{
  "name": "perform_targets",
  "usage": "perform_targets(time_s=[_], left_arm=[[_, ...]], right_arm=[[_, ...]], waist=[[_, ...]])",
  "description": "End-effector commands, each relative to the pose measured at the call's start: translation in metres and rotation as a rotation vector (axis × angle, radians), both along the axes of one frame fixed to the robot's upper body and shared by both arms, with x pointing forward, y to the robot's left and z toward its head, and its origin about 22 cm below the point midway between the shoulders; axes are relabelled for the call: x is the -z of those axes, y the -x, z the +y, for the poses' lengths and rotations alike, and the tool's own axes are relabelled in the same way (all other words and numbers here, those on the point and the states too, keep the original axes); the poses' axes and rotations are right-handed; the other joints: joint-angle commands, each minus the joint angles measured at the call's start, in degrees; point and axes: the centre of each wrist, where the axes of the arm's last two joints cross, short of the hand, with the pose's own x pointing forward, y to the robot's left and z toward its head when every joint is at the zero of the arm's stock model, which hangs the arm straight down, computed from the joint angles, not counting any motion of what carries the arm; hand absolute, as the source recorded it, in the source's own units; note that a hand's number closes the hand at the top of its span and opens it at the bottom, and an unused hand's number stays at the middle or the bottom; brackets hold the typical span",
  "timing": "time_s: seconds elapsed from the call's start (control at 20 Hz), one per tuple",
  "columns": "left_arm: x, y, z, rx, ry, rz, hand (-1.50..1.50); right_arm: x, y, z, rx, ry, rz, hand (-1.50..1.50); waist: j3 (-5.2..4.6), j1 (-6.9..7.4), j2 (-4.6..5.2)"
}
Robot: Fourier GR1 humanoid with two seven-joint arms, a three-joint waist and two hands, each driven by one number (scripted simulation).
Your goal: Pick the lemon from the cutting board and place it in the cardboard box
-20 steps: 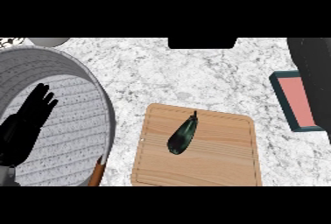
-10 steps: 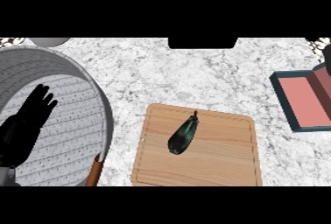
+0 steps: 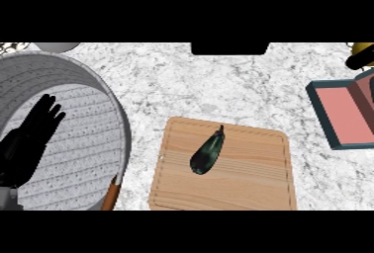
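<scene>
No readable txt, labels, brands, nos. or signs on any obj.

Pretty evenly lit overall, bright and flat, no glare spots to be seen on the marble counter (image 3: 219, 79). Hardly any shadow is cast by the dark vegetable (image 3: 207, 154) on the cutting board (image 3: 248, 183). The left hand (image 3: 29, 138) is rendered near-black, so detail is lost there. Edges are kept crisp, with no blur noticed.

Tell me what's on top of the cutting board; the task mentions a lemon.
Only a dark green eggplant-like vegetable lies on the cutting board; no lemon shows. The board's near edge is cut off from view.
</scene>
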Motion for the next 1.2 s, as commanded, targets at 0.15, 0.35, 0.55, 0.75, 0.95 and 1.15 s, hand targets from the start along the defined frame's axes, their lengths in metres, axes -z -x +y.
perform_targets(time_s=[0.15,0.35,0.55,0.75,0.95,1.15], left_arm=[[0.018,0.009,-0.003,0.016,0.014,0.016,0.00],[0.015,-0.008,-0.011,-0.015,0.018,0.012,0.00],[0.012,-0.009,-0.005,-0.004,0.005,0.019,0.00],[-0.001,-0.001,0.008,-0.013,0.015,-0.005,0.00],[0.004,0.009,-0.003,-0.032,0.026,-0.005,0.00],[0.010,0.003,0.004,-0.029,0.008,0.011,0.00]], right_arm=[[0.051,0.004,-0.038,0.123,-0.180,0.151,1.50],[0.071,0.013,-0.046,0.059,-0.248,0.168,-1.50],[0.077,0.013,-0.031,-0.026,-0.274,0.033,-1.50],[0.060,0.018,-0.038,0.024,-0.319,-0.306,-1.50],[0.046,0.037,-0.065,0.076,-0.367,-0.507,-1.50],[0.062,0.059,-0.058,0.093,-0.456,-0.629,-1.50]], waist=[[-0.70,0.07,0.38],[-0.71,-0.51,0.34],[-0.70,-0.39,0.36],[-0.62,-0.47,0.32],[-0.62,-0.99,0.02],[-0.69,-1.55,-0.01]])
